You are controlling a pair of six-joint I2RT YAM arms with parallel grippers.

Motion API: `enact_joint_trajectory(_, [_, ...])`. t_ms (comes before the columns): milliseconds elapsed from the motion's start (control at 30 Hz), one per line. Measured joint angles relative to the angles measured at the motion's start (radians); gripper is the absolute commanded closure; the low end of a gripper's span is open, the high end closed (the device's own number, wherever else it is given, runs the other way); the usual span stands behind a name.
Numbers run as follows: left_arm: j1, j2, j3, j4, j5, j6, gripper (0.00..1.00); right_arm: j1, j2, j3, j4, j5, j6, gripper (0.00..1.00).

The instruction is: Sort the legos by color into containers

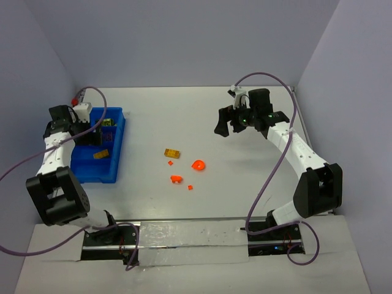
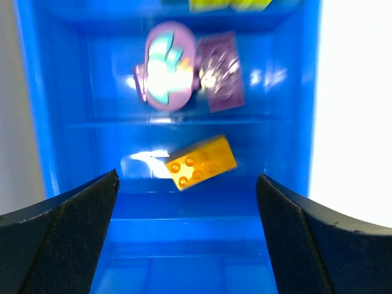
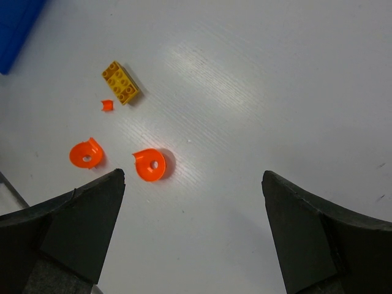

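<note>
Top external: white table (image 1: pixel 263 184), blue tray (image 1: pixel 92 171) at its left side, loose legos mid-table

- left gripper (image 2: pixel 187 174) sits over the tray, jaws wide, nothing between them
- tray yellow brick (image 2: pixel 202 162) lies skewed on the compartment floor right under it
- right gripper (image 3: pixel 193 173) hovers to the right of the loose pieces, fingers spread wide, empty

Risks, my read:
- once the left fingers are low between the tray walls, a sideways pull-out could clip a rib and drag the tray
- loose yellow brick (image 1: pixel 172 153) has a tiny orange bit (image 1: pixel 169 163) just beside it, so a sloppy pinch takes both and orange lands with yellow
- round orange piece (image 1: pixel 198 165) and second round piece (image 1: pixel 176 179) have curved rims and could squirt out of the pads
- second tiny bit (image 1: pixel 190 187) is far smaller than a finger, so it's easy to miss or flick away

Counts:
- 1 table, 1 tray, 2 arms
- on table: 5 pieces (1 yellow, 2 round orange, 2 tiny orange); the right wrist view shows only four
- in tray, left wrist view:
  - 1 yellow in the near compartment
  - 2 purple in the next one, a round purple piece (image 2: pixel 165 66) touching a flat purple plate (image 2: pixel 222 72)
  - a yellow-green blur (image 2: pixel 229 5) further up, cut off, can't count
</note>
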Motion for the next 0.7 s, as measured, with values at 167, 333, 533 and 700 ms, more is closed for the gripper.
enact_joint_trajectory(167, [-0.033,-0.106,0.11,-0.03,0.152,0.006,0.04,-0.001,0.0,-0.008,0.003,0.002,-0.001,0.0])
enact_joint_trajectory(333, [-0.27,-0.151,0.179,-0.005,0.203,-0.018,0.05,-0.017,0.003,-0.021,0.005,0.005,-0.001,0.0])
enact_joint_trajectory(533, [-0.571,-0.065,0.042,0.043,0.16,-0.106,0.02,-0.047,0.023,-0.021,0.007,0.023,-0.001,0.0])
enact_joint_trajectory(700, [-0.703,0.059,-0.001,0.042,0.2,-0.044,0.1,-0.065,0.036,-0.021,0.007,0.023,-0.004,0.0])
